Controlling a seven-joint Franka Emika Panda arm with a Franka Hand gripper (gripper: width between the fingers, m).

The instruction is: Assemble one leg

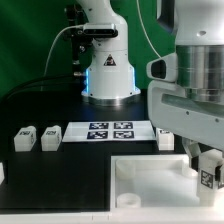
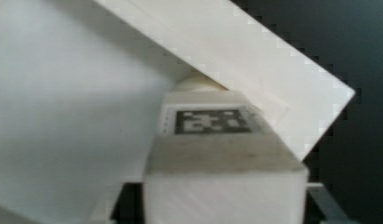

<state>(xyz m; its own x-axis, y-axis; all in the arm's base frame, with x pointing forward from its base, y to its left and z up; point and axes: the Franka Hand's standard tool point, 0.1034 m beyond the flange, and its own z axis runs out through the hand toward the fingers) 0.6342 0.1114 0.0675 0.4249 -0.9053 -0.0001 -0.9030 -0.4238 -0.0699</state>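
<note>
Leg (image 2: 213,150) sits clamped in your pincer (image 1: 207,170), long axis running down into tabletop (image 1: 150,175) corner socket just below; turn it to screw it in.

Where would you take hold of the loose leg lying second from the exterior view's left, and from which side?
Take that leg across its two long sides, coming straight down from above. It lies flat on the black table with its tag facing up, and there are gaps to its neighbour leg and the marker board, so the fingers likely fit on both sides.
</note>
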